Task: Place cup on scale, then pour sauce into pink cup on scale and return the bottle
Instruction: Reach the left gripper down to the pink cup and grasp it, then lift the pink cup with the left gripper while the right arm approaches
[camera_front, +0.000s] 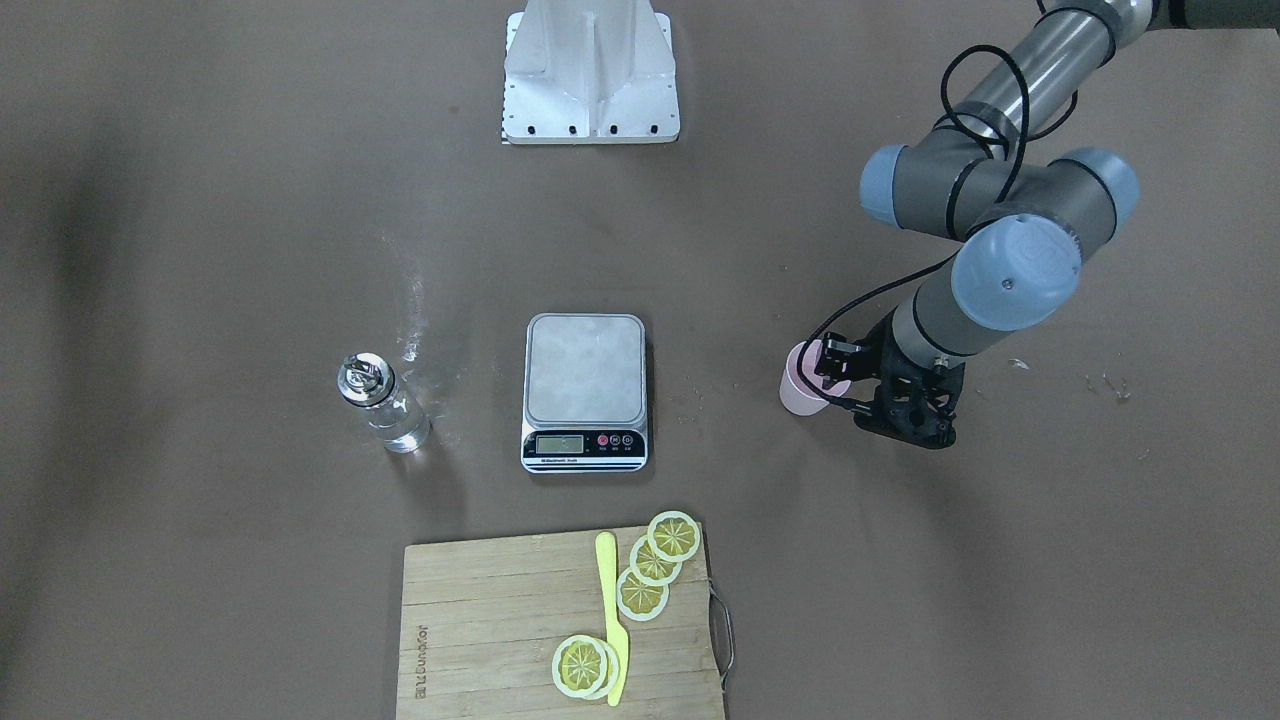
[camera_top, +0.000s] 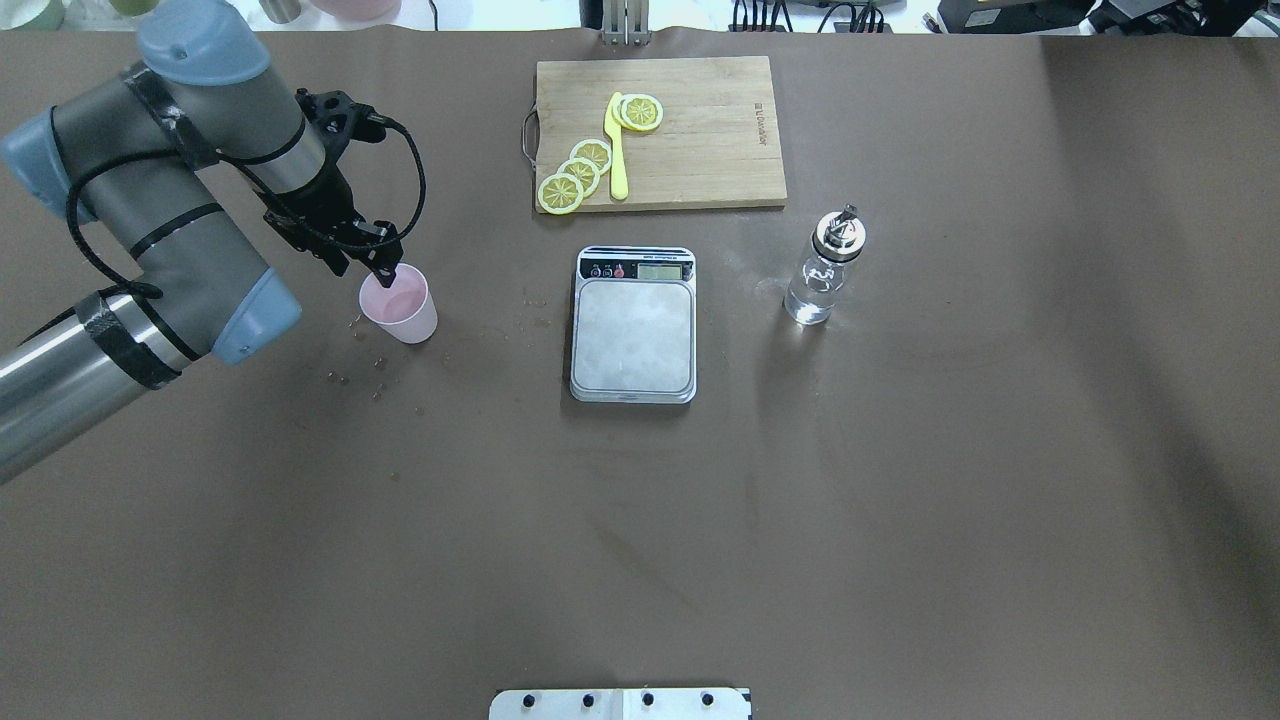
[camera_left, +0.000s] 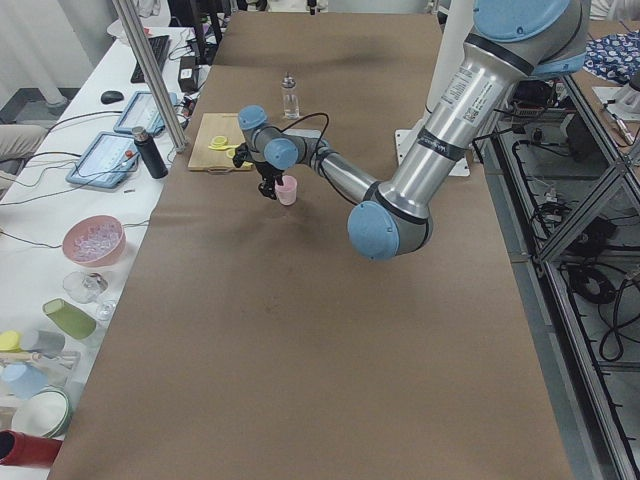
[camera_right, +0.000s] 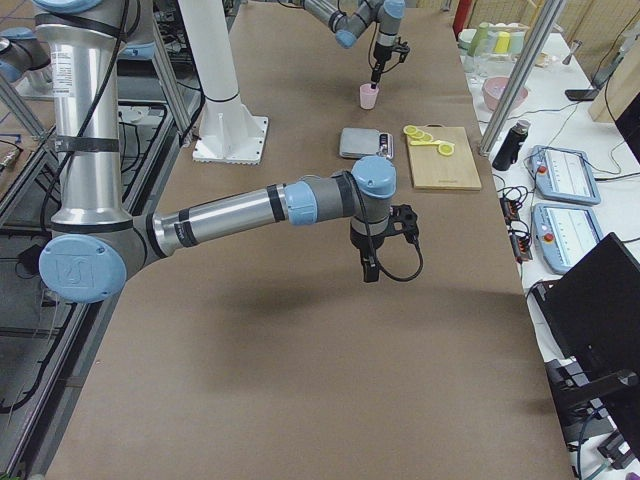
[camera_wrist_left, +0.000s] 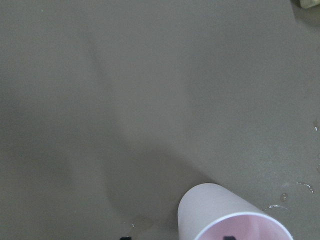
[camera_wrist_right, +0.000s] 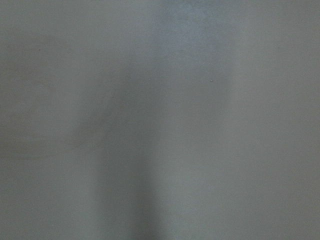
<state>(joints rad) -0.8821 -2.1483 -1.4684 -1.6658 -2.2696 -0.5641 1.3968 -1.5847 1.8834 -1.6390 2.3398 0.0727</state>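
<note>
Closest to the robot, the right gripper (camera_right: 366, 268) hangs over bare brown table (camera_top: 640, 520), well apart from everything. Only the side view catches it, so I cannot tell how its jaws stand.

Further out, three things sit roughly in a row. On the robot's left stands the small pale pink plastic tumbler (camera_top: 402, 308), upright on the table and well apart from the flat steel-topped digital scale (camera_top: 633, 335), whose platform is bare. The left gripper (camera_top: 385, 272) is down at the cup's rim. Its jaws look parted and astride the wall, one finger inside and one outside, not yet pinching.

The cup is probably very light, thin and smooth. A pinch on the wall just below the rim should carry it, though hard pressure may flex it and a nudge could tip it.

Beyond the scale on the right stands the small clear glass bottle with a metal spout (camera_top: 824, 280).

Farthest is a wooden cutting board (camera_top: 700, 150) with lemon slices (camera_top: 580, 175) and a yellow knife (camera_top: 617, 150).
</note>
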